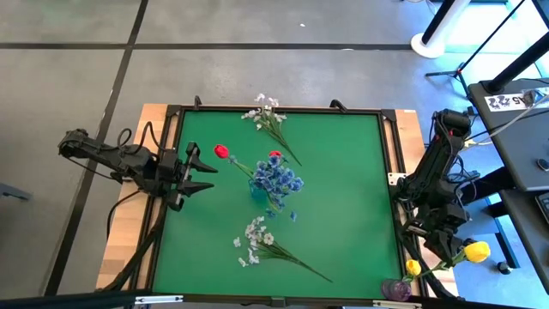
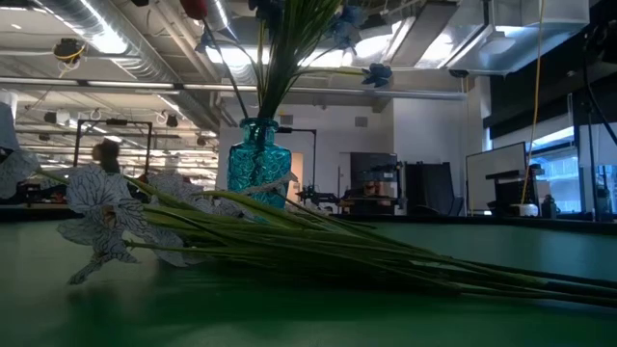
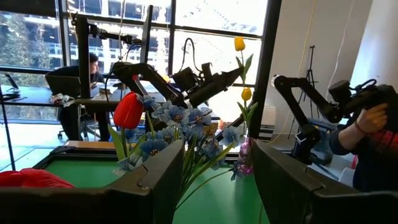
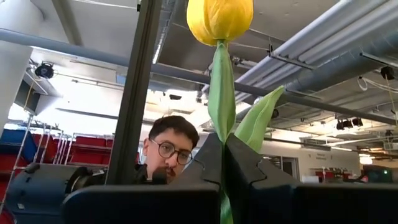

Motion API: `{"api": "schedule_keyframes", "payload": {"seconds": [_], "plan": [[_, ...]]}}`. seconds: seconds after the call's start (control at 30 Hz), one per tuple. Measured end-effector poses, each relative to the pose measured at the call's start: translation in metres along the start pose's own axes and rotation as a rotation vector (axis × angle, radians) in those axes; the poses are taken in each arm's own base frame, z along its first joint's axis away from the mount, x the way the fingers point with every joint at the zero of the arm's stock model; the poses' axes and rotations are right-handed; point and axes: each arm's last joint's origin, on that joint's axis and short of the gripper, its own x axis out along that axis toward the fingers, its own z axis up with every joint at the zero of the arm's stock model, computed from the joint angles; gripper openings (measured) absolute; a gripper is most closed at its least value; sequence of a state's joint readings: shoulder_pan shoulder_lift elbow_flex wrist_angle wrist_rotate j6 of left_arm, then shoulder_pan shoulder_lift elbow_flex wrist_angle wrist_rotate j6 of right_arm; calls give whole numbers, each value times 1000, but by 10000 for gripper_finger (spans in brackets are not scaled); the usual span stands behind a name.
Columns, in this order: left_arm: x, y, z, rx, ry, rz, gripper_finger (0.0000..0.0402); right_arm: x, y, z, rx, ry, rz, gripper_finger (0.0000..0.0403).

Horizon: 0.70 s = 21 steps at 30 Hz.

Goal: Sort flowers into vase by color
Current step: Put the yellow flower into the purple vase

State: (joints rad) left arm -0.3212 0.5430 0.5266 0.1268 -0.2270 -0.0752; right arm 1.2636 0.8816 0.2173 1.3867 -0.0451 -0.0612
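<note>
Your right claw [image 4: 222, 163] pinches an artificial yellow tulip's thin green stem [image 4: 221, 93], bloom above, likely for vasing; left claw [image 1: 202, 175] gapes empty.

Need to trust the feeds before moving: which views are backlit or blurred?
Low view: white spray close and soft, blue vase dim against bright ceiling lights. Left wrist view: windows backlight the blue flowers. Right wrist view: yellow tulip evenly lit.
</note>
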Motion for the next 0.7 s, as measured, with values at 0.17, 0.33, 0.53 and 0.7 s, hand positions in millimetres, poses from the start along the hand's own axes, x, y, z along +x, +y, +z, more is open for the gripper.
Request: {"api": "schedule_keyframes", "payload": {"seconds": [0.17,0.33,0.53,0.7], "plan": [[0,0,0,0,0,0,185,6,0,-5,1,18,1,3],[0,0,0,0,0,0,185,20,0,-16,4,65,4,3],[0,0,0,0,0,0,185,30,0,-27,15,104,-2,3],[0,0,0,0,0,0,185,32,0,-28,20,110,-1,3]]}}
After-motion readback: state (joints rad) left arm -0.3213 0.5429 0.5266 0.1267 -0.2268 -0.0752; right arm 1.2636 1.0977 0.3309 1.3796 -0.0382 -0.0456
